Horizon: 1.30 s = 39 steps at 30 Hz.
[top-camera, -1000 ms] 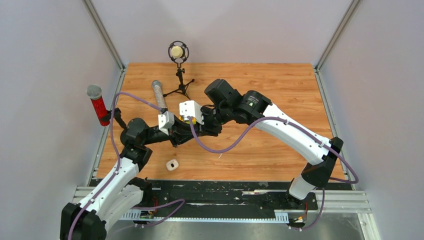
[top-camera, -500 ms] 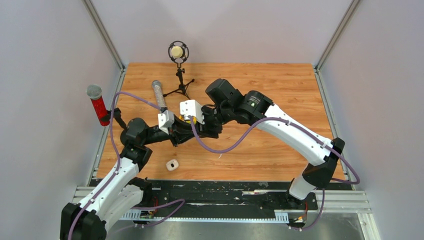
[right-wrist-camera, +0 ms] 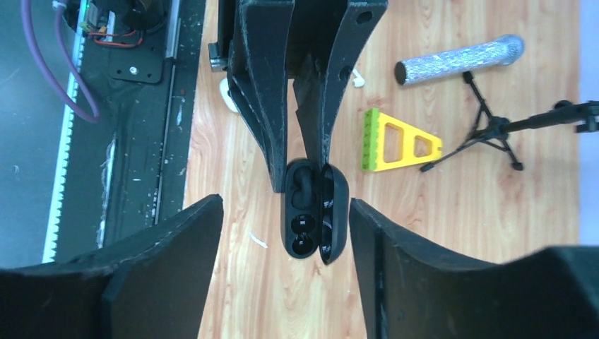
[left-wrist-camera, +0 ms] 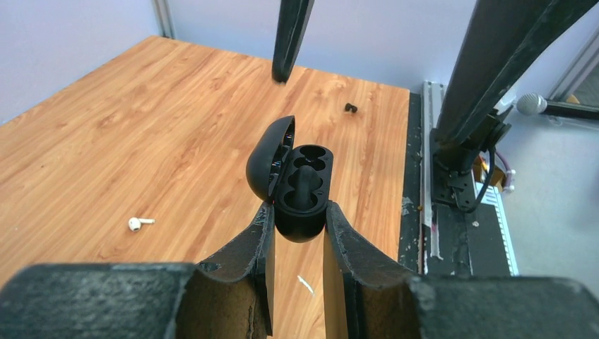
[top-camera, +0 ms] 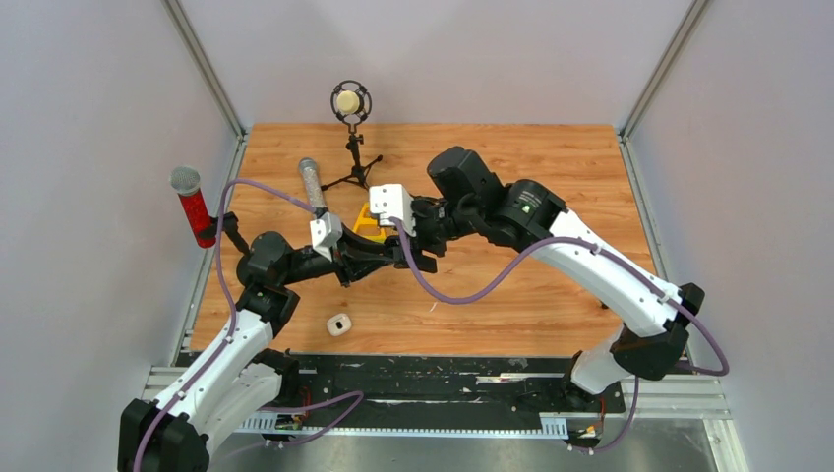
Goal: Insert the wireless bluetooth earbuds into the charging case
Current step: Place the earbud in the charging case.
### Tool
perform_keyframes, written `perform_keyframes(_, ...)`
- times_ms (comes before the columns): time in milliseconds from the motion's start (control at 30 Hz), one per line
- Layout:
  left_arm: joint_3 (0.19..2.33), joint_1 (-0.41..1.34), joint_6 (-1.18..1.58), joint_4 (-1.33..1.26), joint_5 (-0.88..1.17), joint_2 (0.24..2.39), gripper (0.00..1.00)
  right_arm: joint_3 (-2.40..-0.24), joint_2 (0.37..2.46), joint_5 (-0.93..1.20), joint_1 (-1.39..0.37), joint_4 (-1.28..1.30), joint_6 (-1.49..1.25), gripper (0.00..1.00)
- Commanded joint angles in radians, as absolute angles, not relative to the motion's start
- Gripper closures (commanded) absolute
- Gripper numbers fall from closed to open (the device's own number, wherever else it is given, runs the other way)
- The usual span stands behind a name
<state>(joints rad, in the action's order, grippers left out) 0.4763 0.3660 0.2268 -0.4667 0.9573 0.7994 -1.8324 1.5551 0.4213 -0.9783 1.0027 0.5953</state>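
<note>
Left gripper [left-wrist-camera: 298, 210] pinches the lower body of the black charging case [left-wrist-camera: 302, 185] between its two fingers and holds it up off the wooden table [left-wrist-camera: 106, 127]. The hinged lid stands open to one side. Both wells face up; one holds a black earbud and the other looks empty. Right gripper [right-wrist-camera: 284, 205] hangs over the case with its fingers spread wide, one on either side and touching neither. It carries nothing. One white earbud [left-wrist-camera: 134, 224] lies loose on the table, well apart from the held case. A second is not clearly visible, and a small dark speck [left-wrist-camera: 350, 107] further off is too small to identify. A small white case [top-camera: 338, 324] also sits on the table near the left arm's base. Judged step: case opened and presented, one black earbud already in the case, task partway. Next move calls for the right gripper to go down to the earbud and take a fine pinch on a very small part. It must then align the earbud over a well while the left holds steady.
</note>
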Motion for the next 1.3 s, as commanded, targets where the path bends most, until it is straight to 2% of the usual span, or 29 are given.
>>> perform_keyframes(0,0.511,0.365,0.282,-0.487,0.882,0.788,1.0,-1.726,1.443,0.415,-0.968,0.86,0.595,0.25)
perform_keyframes(100,0.516,0.365,0.301,-0.491,0.869,0.79,1.0,-1.583,1.371,0.342,-0.974,0.758,0.625,0.2)
perform_keyframes(300,0.516,0.364,0.318,-0.507,0.859,0.791,1.0,-1.304,1.226,0.299,-1.036,0.415,0.764,0.16)
perform_keyframes(533,0.517,0.364,0.324,-0.502,0.854,0.787,1.0,-1.219,1.23,0.25,-1.074,0.246,0.818,0.15)
perform_keyframes(967,0.52,0.355,0.372,-0.531,0.845,0.799,1.0,-1.172,1.256,0.213,-1.104,0.24,0.899,0.17)
perform_keyframes(1267,0.521,0.352,0.384,-0.549,0.853,0.808,1.0,-1.139,1.275,0.115,-1.125,0.23,0.959,0.2)
